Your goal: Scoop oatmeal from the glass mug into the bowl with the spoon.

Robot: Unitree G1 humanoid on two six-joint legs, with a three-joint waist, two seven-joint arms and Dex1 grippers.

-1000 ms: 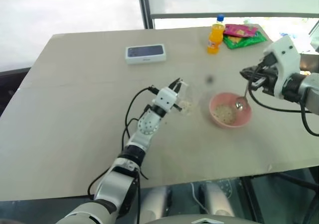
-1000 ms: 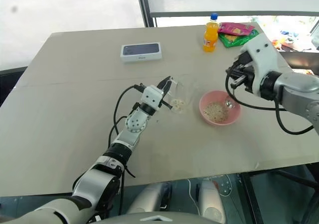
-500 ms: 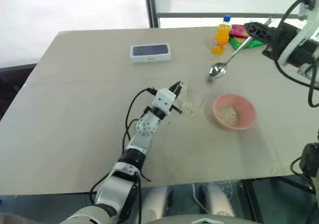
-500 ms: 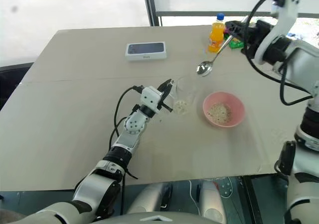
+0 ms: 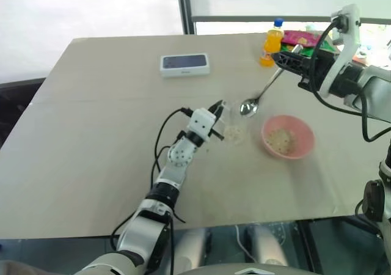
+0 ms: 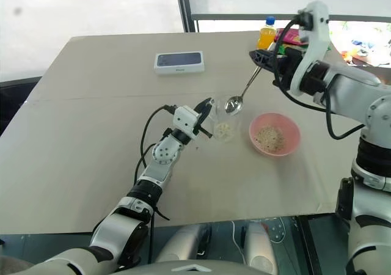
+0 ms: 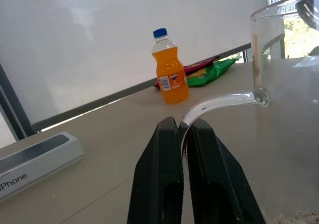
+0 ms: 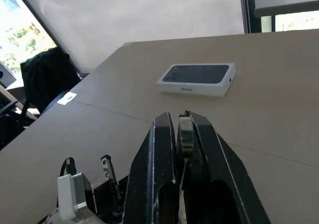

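Above the glass mug – its handle pinched by the left gripper – the spoon, clamped in the right gripper, should be dipped straight into the oatmeal.

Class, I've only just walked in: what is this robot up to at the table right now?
It is spooning oatmeal from one dish to another. The left gripper is shut on the handle of the glass mug, steadying it on the table; some oatmeal lies in the mug. The right gripper is shut on the spoon, whose head hangs just above the mug's rim. The pink bowl beside the mug already holds oatmeal. An orange drink bottle and a phone box stand farther back.
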